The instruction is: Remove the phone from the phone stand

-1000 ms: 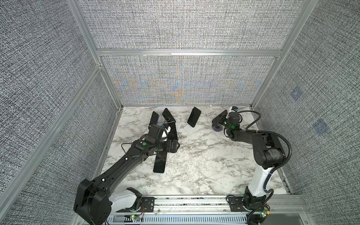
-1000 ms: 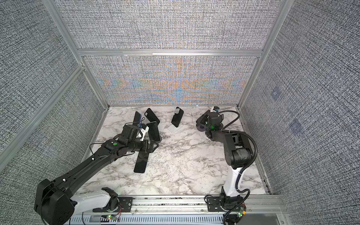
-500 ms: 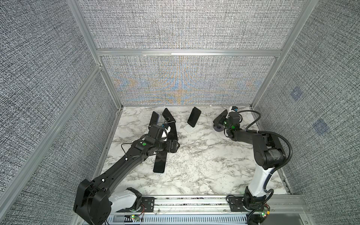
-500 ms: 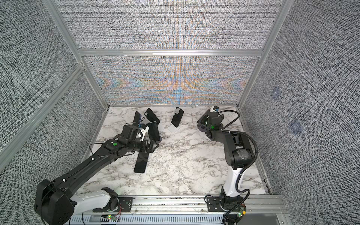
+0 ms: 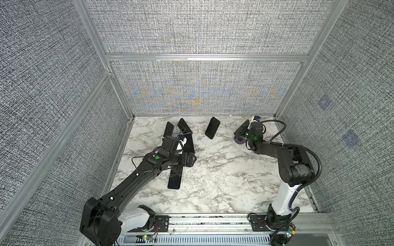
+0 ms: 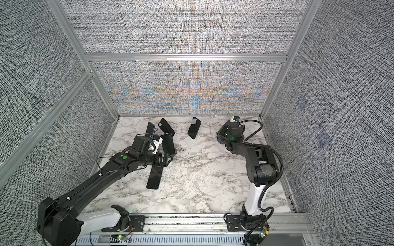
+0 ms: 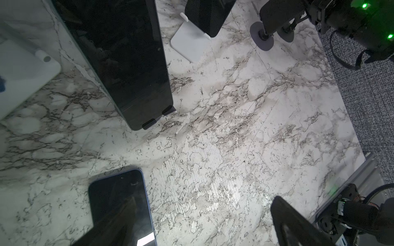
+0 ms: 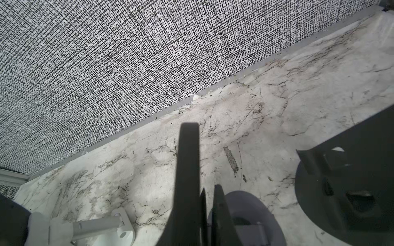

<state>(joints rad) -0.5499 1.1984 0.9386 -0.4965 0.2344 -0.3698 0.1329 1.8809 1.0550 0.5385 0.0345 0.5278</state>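
With right gripper (image 5: 248,130) pinched on the phone (image 5: 241,128) edge-on and left gripper (image 5: 190,160) wide open, lift straight up off the phone stand (image 5: 239,141) without tipping it.

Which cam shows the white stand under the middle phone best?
Left wrist view: the white stand is large, with base and lip clear. Both top views show only a small pale patch under the phone. Right wrist view: cannot identify it.

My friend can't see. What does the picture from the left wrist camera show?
A big black phone leans on a dark stand, close to the camera. A blue-edged phone lies flat on the marble table nearby, and farther off a third phone rests on a white stand.
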